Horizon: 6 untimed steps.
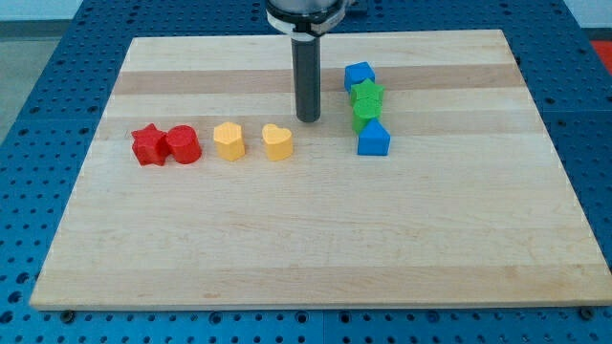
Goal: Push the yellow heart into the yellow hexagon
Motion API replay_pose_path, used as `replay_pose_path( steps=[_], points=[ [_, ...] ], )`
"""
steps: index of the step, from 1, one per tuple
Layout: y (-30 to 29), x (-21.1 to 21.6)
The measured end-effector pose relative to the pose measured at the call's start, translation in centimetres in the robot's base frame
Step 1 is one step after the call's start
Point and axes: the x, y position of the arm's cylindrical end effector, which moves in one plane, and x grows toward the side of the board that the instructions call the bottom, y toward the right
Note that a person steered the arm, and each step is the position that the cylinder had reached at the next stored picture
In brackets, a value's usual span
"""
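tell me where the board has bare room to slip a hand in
The whole board below the block row is bare. Crowded: a row at the view's left of red star, red cylinder, yellow hexagon, yellow heart; my tip just upper right of the heart; right of it a touching column of blue cube, green blocks, blue block.

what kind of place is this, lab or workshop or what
Probably a robotics lab bench. A wooden board sits on a blue perforated table, small coloured blocks such as the yellow heart lie on it, and my tip touches down among them.
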Motion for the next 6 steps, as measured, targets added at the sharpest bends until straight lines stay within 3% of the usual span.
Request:
replay_pose_path(
  steps=[3, 6],
  points=[
    [0.2, 4.8],
    [-1.6, 4.7]
  ],
)
